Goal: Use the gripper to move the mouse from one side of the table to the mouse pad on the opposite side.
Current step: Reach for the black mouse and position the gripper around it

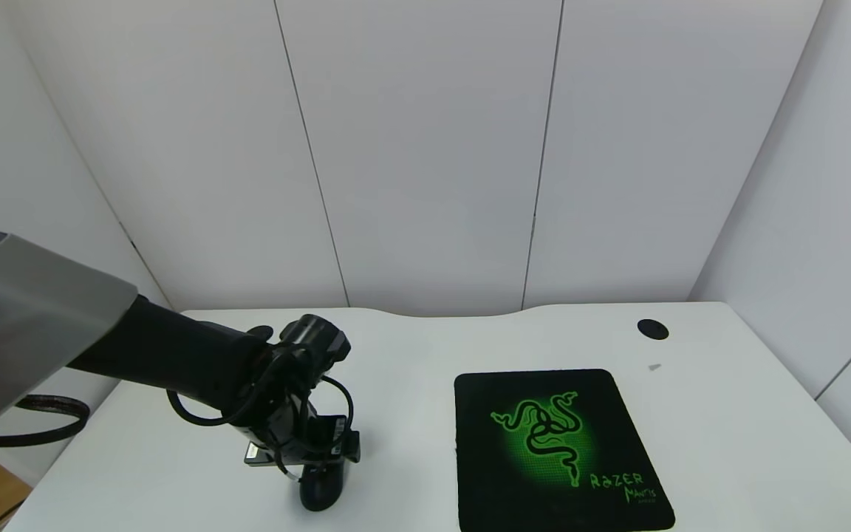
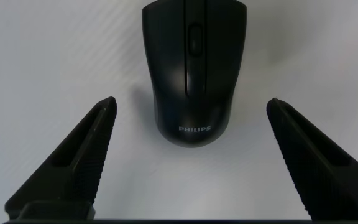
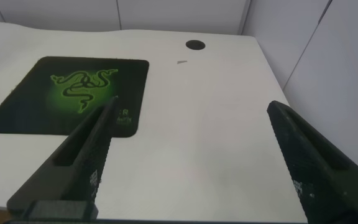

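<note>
The black mouse (image 1: pixel 320 491) lies on the white table (image 1: pixel 411 414) at its left front. My left gripper (image 1: pixel 315 473) hangs right over it, pointing down. In the left wrist view the mouse (image 2: pixel 191 62) shows its white logo, and its rear end lies between the open fingers of the left gripper (image 2: pixel 191 104), which do not touch it. The black mouse pad (image 1: pixel 558 451) with the green emblem lies on the table's right half. My right gripper (image 3: pixel 192 106) is open and empty above the bare table (image 3: pixel 216 143) to the right of the pad (image 3: pixel 73 93); it is out of the head view.
A round black grommet hole (image 1: pixel 652 329) sits at the far right of the table and also shows in the right wrist view (image 3: pixel 195 45). A second hole (image 1: pixel 259 332) is half hidden behind the left arm. White wall panels stand behind and beside the table.
</note>
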Controlling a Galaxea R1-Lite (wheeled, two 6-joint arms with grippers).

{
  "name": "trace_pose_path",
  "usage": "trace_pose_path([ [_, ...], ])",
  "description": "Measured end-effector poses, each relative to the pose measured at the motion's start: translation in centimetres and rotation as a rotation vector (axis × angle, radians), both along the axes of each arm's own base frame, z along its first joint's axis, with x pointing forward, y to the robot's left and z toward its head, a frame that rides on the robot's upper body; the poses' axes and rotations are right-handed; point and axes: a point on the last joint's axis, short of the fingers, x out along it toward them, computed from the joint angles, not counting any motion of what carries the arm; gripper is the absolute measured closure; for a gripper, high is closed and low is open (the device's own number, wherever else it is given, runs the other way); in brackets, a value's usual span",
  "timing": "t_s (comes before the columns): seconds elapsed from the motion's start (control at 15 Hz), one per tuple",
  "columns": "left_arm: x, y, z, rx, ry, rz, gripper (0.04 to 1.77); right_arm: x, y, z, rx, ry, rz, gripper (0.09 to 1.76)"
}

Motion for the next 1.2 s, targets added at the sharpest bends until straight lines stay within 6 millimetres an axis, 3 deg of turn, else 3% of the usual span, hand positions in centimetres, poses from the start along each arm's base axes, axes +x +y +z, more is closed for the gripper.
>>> trace_pose_path([
  [0.47, 0.2, -0.2, -1.3, 0.003, 0.013, 0.018, 0.09, 0.0, 0.0, 0.0, 0.000, 0.000, 0.000, 0.14],
  [0.8, 0.2, -0.2, -1.4, -0.001, 0.017, 0.021, 0.81, 0.0, 0.0, 0.0, 0.000, 0.000, 0.000, 0.14],
  [1.2, 0.3, -0.2, -1.4, 0.000, 0.016, 0.021, 0.91, 0.0, 0.0, 0.0, 0.000, 0.000, 0.000, 0.14],
])
